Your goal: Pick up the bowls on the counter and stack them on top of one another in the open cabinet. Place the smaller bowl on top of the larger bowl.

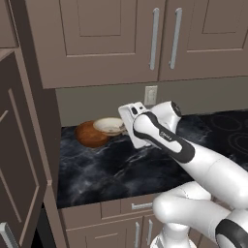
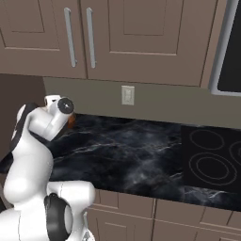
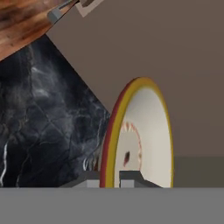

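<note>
From behind my left shoulder, my white arm (image 1: pixel 193 160) is reaching forward and left across the counter (image 1: pixel 116 169), a black marble-look top with pale veins. My hand is sitting low at the back of that counter, just right of the two bowls, so my gripper itself is hiding behind my wrist. The smaller bowl (image 1: pixel 109 126), cream-white inside, is sitting near the back wall and touching the larger bowl (image 1: pixel 90 134), which is reddish-brown and lying just to its left. A pale wall outlet (image 1: pixel 150 95) is showing above my hand, under panelled upper cabinets (image 1: pixel 121 38) with silver bar handles. A tall taupe slab door (image 1: pixel 19 160) is standing along the left edge.

From behind my right shoulder, my arm is filling the lower left and is covering the bowls; a sliver of reddish-brown is peeking past my wrist. The counter is running right to a black cooktop (image 2: pixel 212 157) with ring marks.

Along my hand, the view is rolling sideways, so the smaller bowl (image 3: pixel 144 135) is appearing on edge, its red and yellow rim nearest me. My gripper (image 3: pixel 109 180) is clamping narrowly on that rim, one dark fingertip (image 3: pixel 131 178) sitting on each side. Part of the floor is showing wood grain at the top left corner.
</note>
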{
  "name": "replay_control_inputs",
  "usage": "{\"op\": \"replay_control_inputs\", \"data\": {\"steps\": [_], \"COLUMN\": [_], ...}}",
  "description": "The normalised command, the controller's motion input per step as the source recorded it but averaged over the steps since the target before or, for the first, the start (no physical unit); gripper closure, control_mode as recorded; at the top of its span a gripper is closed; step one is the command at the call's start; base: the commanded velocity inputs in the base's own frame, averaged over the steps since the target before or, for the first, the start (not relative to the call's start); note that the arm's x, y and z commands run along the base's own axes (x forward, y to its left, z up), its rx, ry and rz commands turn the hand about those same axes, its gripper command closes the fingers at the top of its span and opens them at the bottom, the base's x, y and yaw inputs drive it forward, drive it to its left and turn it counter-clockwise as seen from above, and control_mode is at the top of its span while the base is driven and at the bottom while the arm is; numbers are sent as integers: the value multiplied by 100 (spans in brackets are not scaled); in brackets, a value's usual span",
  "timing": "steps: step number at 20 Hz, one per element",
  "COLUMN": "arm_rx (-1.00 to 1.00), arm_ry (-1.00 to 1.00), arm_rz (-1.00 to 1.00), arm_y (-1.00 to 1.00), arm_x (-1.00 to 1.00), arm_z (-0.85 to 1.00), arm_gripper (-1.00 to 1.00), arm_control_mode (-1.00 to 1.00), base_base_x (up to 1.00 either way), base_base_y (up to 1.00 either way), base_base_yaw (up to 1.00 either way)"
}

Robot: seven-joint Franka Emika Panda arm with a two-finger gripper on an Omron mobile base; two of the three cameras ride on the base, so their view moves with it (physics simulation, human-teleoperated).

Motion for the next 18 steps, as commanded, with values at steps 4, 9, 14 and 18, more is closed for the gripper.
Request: {"op": "replay_control_inputs", "data": {"steps": [4, 9, 14, 18], "arm_rx": [4, 0, 0, 0], "arm_ry": [-2, -1, 0, 0], "arm_rz": [0, 0, 0, 0], "arm_y": [7, 0, 1, 2], "arm_x": [7, 8, 21, 28], "arm_z": [-7, 0, -7, -6], "arm_gripper": [100, 100, 100, 100], "arm_control_mode": [-100, -100, -100, -100], "base_base_x": [0, 0, 0, 0], "base_base_y": [0, 0, 0, 0], "base_base_yaw": [0, 0, 0, 0]}}
